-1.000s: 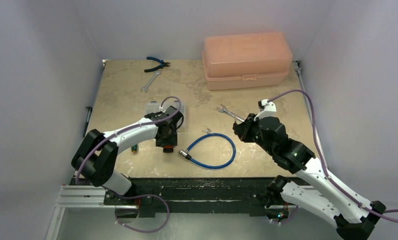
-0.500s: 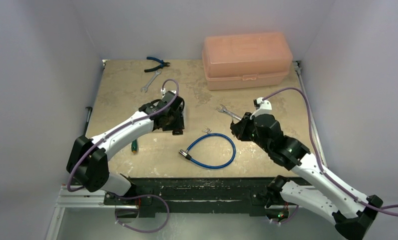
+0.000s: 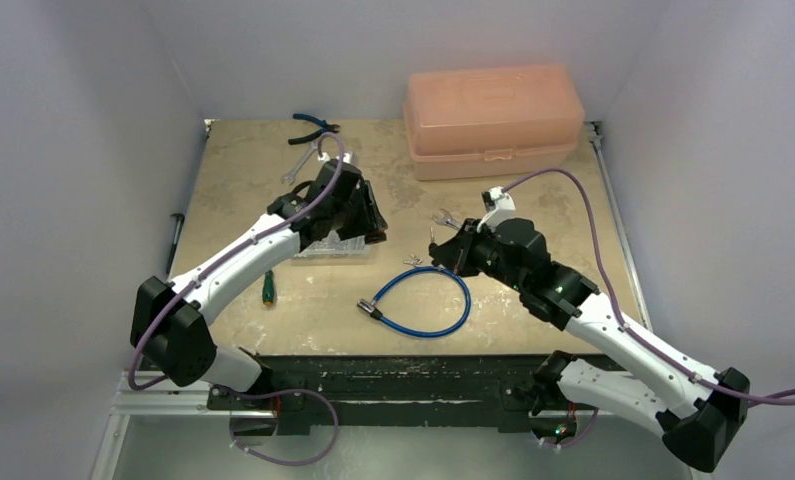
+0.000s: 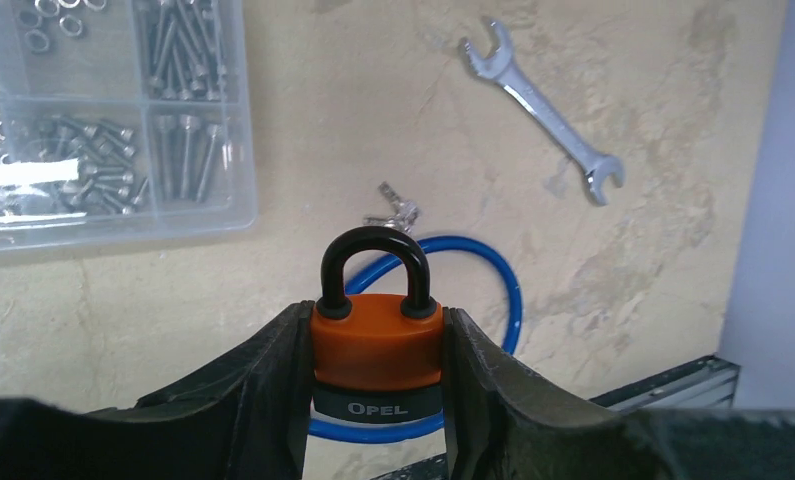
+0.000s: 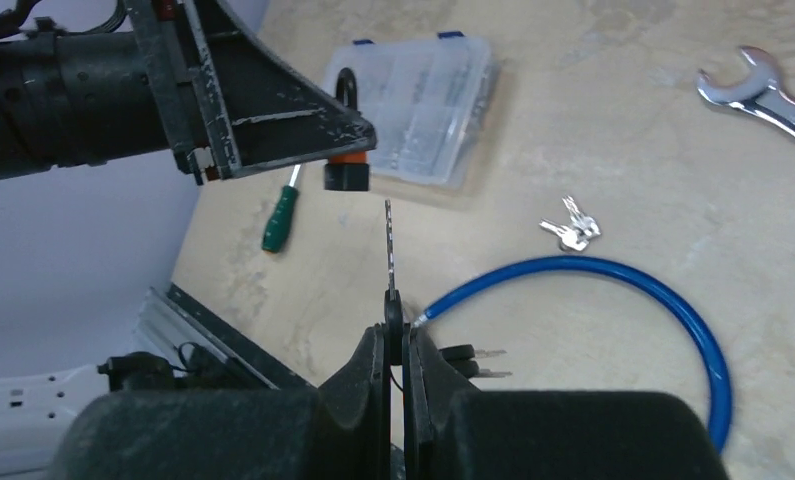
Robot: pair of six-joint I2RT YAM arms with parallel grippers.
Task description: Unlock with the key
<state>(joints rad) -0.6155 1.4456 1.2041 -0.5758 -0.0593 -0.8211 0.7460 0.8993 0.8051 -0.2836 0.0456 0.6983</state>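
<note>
1. My left gripper (image 4: 376, 318) clenches the orange padlock (image 4: 376, 348) over the bench (image 3: 533, 200), left of centre; any slip there could tilt the lock off line.
2. My right gripper (image 5: 394, 325) pinches the key (image 5: 389, 240) near centre, blade short of the padlock; a skewed approach could jam or twist it.

Light: was bright and even, from overhead; the walls (image 3: 73, 150) looked pale lilac in the top view.
Shadows: were soft and faint, with a thin one beside the wrench (image 4: 543, 110).
Focus: the tabletop (image 4: 353, 110) was sharp; my fingers (image 4: 263, 390) were soft and dark along the bottom of both wrist views.
Glare: a slight sheen lay on the clear box (image 5: 423, 95).
</note>
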